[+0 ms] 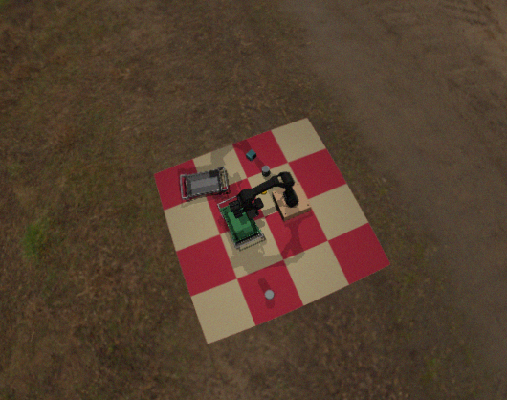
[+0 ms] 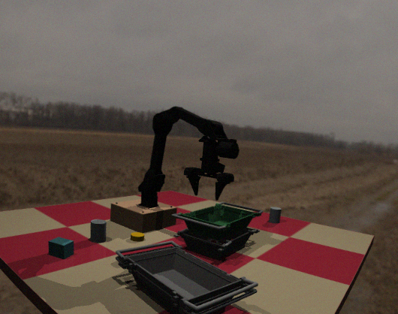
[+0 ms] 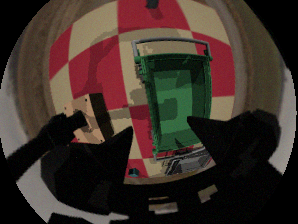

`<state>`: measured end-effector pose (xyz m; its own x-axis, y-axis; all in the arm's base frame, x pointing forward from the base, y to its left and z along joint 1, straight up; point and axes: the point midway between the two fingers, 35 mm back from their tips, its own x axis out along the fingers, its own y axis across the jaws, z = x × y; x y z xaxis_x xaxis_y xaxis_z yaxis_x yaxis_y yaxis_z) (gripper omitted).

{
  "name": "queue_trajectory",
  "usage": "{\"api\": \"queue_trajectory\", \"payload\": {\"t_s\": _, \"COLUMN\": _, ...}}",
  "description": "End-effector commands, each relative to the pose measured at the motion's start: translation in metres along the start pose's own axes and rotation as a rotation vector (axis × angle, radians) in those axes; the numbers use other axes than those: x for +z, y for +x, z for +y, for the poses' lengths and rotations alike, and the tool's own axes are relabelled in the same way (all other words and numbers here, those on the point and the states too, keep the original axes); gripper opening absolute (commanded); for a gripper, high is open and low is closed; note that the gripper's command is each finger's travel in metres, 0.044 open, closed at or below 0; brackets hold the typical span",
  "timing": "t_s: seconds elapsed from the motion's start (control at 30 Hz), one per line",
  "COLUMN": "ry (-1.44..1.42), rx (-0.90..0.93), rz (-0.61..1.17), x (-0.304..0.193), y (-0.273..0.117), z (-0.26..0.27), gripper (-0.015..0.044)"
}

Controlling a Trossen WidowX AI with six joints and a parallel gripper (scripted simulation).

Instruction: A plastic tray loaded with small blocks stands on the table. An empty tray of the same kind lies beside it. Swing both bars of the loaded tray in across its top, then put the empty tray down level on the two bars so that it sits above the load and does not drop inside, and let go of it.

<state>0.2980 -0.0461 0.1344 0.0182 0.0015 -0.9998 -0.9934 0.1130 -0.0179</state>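
The empty green tray (image 1: 241,225) (image 2: 204,228) (image 3: 177,82) sits on top of the dark loaded tray (image 2: 206,245) and looks about level, its floor around the lower tray's rim height. Its own wire bars stick out over its ends. None of the load shows under the green tray in the exterior view. The green tray hides most of the lower tray, so I cannot tell exactly how its two bars lie. My gripper (image 1: 244,210) (image 2: 206,197) (image 3: 160,124) is wide open and empty, above the green tray, touching nothing.
A grey empty tray (image 1: 203,184) (image 2: 152,291) stands beside the stack. A teal block (image 1: 251,155) (image 2: 61,249), a grey cylinder (image 1: 266,170) (image 2: 97,230) and a yellow disc (image 2: 137,237) lie near the arm's wooden base (image 2: 129,218). Another cylinder (image 1: 269,295) (image 2: 275,215) stands beyond the stack.
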Motion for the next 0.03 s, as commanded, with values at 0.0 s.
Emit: {"api": "queue_trajectory", "payload": {"t_s": 0.0, "ry": -0.005, "rx": -0.006, "rz": 0.000, "x": 0.0000, "y": -0.0164, "z": 0.0027, "gripper": 0.0440}}
